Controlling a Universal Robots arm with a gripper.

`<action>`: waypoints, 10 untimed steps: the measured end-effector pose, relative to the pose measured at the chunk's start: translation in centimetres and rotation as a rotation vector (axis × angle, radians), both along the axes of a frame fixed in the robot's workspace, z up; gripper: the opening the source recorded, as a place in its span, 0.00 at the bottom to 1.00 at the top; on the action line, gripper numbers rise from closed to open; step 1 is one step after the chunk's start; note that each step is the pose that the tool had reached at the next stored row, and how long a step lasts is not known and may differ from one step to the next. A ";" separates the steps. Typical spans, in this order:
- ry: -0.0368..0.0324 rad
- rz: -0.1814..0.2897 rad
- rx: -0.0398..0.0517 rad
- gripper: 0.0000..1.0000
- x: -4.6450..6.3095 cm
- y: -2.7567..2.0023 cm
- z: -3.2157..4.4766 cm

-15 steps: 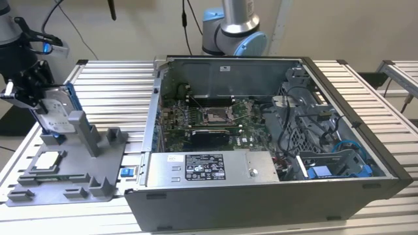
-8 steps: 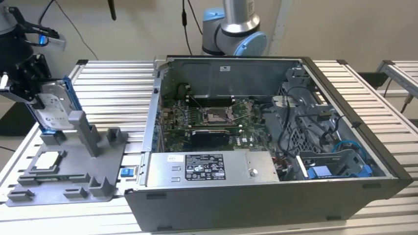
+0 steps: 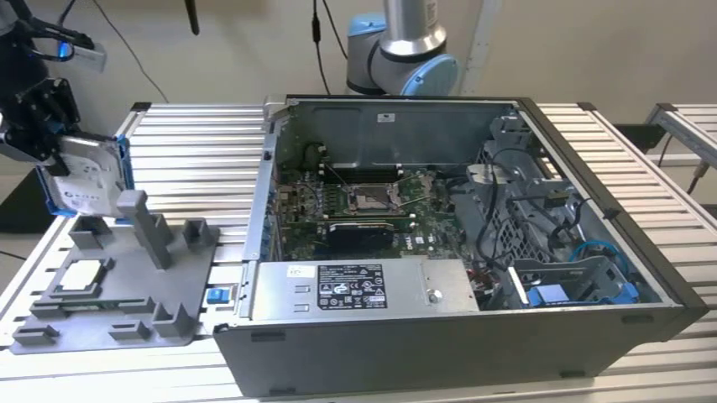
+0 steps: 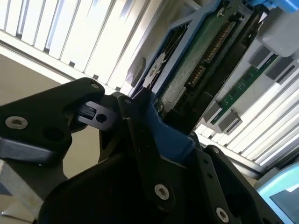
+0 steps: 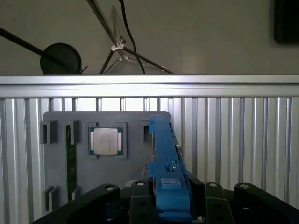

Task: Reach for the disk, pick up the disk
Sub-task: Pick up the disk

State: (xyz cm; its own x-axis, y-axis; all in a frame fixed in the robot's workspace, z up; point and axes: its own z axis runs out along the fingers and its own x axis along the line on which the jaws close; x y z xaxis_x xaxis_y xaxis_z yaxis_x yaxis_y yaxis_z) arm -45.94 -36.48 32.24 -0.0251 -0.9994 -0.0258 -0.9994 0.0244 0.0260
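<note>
Gripping the disk over the grey fixture

The black gripper point(image 3: 53, 144) has its fingers point(image 4: 140, 140) pinched on the blue bracket of the disk point(image 3: 92, 180). It holds the disk upright on edge, with the white label facing out in the exterior view. In the second wrist view the drive's green circuit-board side point(image 4: 196, 70) lies just past the clamped bracket. The disk hangs over one corner of the grey fixture point(image 3: 126, 292), its lower edge close to the fixture's raised blocks; whether they touch cannot be told. On the fixture, a square silver processor chip point(image 5: 106, 141) sits in its recess, and a tall post point(image 3: 146, 225) rises just beside the disk. The fixture lies on a slatted aluminium table point(image 3: 201, 143). An open computer case point(image 3: 448, 344) stands just beside it, on the exterior view's right.
</note>
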 end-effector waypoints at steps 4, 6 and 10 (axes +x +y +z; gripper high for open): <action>0.0001 0.000 0.0000 0.00 0.0 0.00 0.80; 0.0000 0.000 0.0000 0.00 0.0 0.00 1.21; -0.0005 0.000 -0.0001 0.00 -0.1 0.00 1.83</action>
